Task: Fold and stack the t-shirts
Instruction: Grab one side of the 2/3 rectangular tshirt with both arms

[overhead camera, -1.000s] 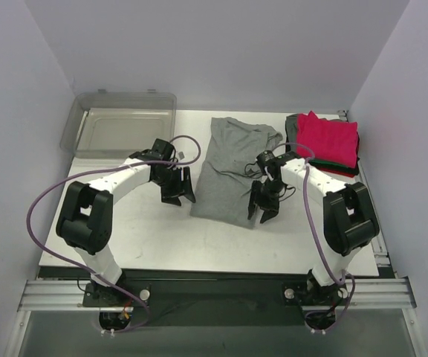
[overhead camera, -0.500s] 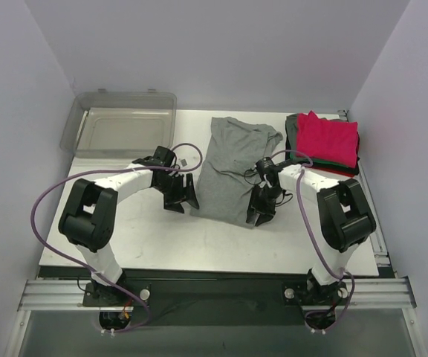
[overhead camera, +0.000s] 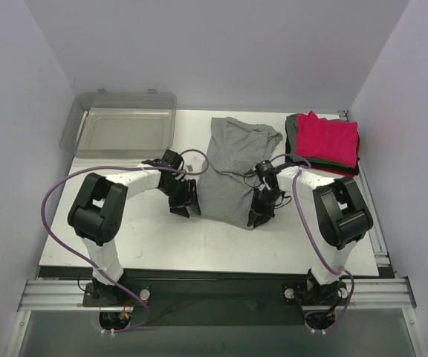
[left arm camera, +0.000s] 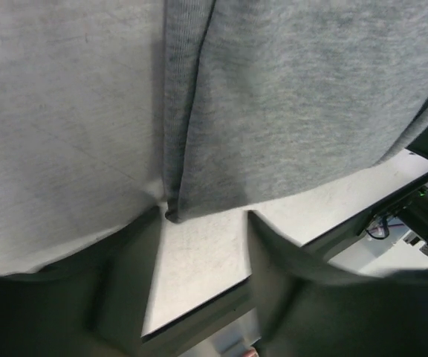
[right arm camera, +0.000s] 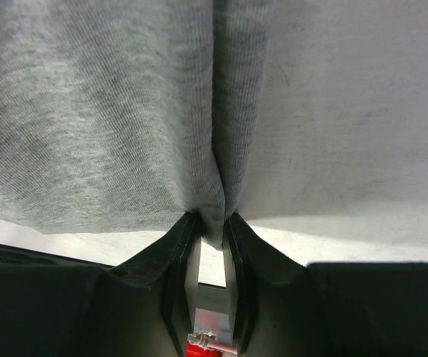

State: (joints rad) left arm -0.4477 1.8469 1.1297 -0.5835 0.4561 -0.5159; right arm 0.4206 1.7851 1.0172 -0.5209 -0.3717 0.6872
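Observation:
A heather-grey t-shirt (overhead camera: 232, 167) lies lengthwise on the white table (overhead camera: 147, 238), partly folded in from its sides. My left gripper (overhead camera: 188, 207) sits low at its near left corner. In the left wrist view that gripper (left arm camera: 203, 216) is open, and the shirt's (left arm camera: 288, 111) folded corner lies just ahead of the gap. My right gripper (overhead camera: 257, 217) is at the near right corner. The right wrist view shows this gripper (right arm camera: 211, 219) shut on a pinched ridge of the grey shirt's (right arm camera: 110, 111) edge. A stack of folded t-shirts (overhead camera: 325, 141), pink-red on top, sits at the back right.
A clear plastic bin (overhead camera: 121, 130) stands at the back left. The table's near edge runs on the near side of both grippers. Purple cables loop from both arms over the table.
Both grippers have moved inward and down to the grey shirt's near corners. The right jaws have closed onto the cloth edge. The left jaws have narrowed slightly but stay apart.

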